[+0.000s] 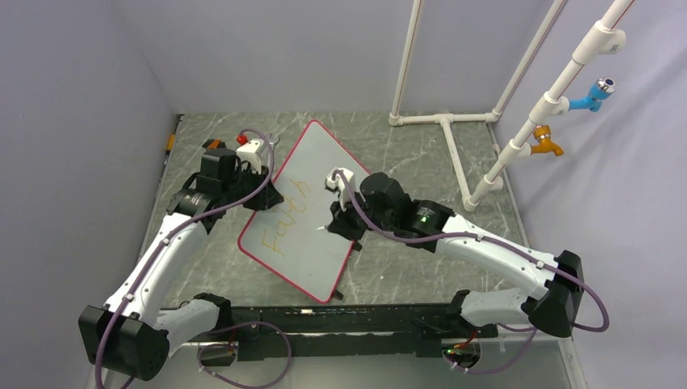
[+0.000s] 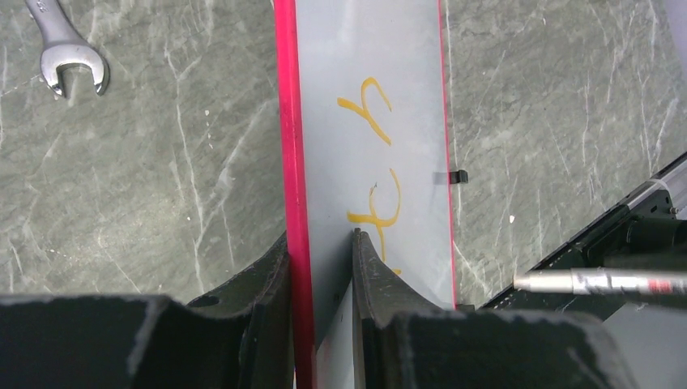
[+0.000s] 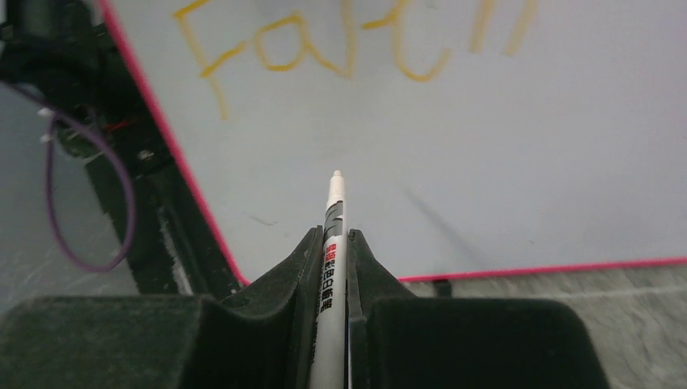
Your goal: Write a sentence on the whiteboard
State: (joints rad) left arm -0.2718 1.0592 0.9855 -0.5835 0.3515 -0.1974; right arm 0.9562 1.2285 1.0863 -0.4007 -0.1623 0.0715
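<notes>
1. The whiteboard [image 1: 317, 162] stands tilted cornerwise on the grey marbled table [image 1: 421, 154], between the two arms. Plain pale walls [image 1: 81, 121] close the table in on the left, far and right sides.
2. The sentence [image 1: 288, 217] reads "Faith", in yellow-orange letters along the board's left half.
3. A steel wrench [image 2: 69, 57] lies on the table just off the board's red rim. At the far right corner stands a white pipe frame [image 1: 450, 130], with an orange tap [image 1: 544, 144] and a blue tap [image 1: 595, 93] on its slanted pipe.
4. The left gripper [image 2: 322, 267] is pinched on the whiteboard's red rim, one finger on each side of it.
5. The right gripper [image 3: 332, 251] is clamped on a white marker [image 3: 334, 203]. Its tip points at bare board below the letters, and it does not touch.
</notes>
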